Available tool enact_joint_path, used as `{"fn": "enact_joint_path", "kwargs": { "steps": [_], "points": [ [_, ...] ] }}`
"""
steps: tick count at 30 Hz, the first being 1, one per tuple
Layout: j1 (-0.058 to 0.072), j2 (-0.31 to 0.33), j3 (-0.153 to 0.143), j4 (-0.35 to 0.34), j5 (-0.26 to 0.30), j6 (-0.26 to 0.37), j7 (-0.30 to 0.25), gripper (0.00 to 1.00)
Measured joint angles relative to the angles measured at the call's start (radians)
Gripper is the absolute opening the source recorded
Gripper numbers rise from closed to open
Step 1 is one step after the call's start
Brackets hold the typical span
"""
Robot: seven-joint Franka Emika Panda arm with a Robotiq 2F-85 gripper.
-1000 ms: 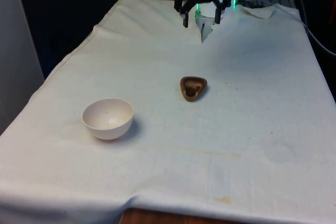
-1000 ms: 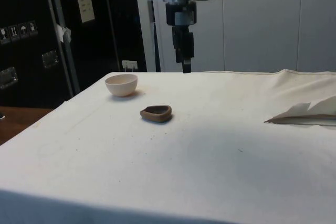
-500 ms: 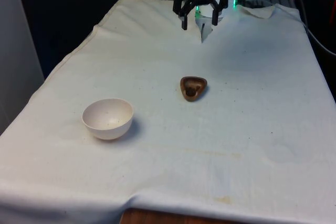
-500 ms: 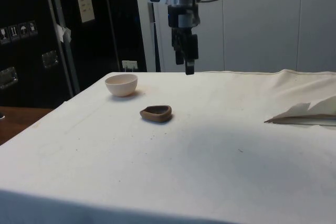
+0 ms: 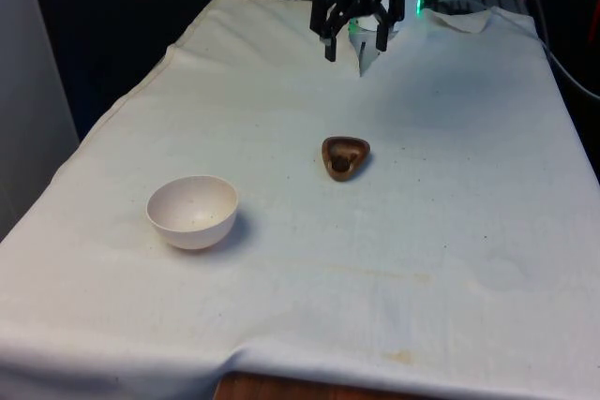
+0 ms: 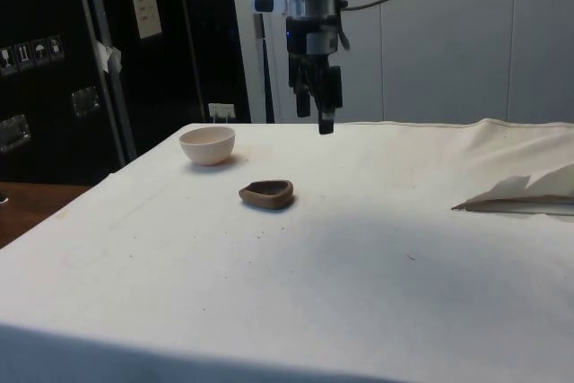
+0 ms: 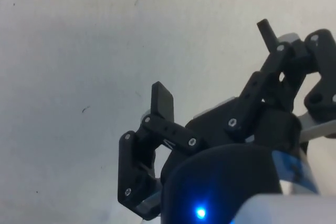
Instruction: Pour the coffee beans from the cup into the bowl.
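The hand (image 5: 353, 41) hangs at the top centre of the front view, above the far end of the counter (image 5: 450, 231), fingers spread wide and pinching nothing. In the wrist view both fingers (image 7: 161, 102) stand well apart over bare white cloth. The cup (image 5: 345, 155) sits just right of centre in the front view, almost straight below the hand in the frame, well apart from it. So the reach looks like a run down the frame toward the camera with a drop to counter height. The cup is a small brown, roughly triangular dish with dark beans inside, its narrow end pointing down the frame. In the side view the hand (image 6: 314, 118) hovers above and right of the cup (image 6: 266, 193). The bowl (image 5: 192, 212) waits at lower left, empty, well clear of the cup.
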Motion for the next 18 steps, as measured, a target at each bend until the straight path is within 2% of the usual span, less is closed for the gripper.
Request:
{"fn": "enact_joint_path", "kwargs": {
  "steps": [18],
  "points": [
    [0.0, 0.036, 0.0, 0.002, 0.0, 0.034, -0.136, 1.0]
  ]
}}
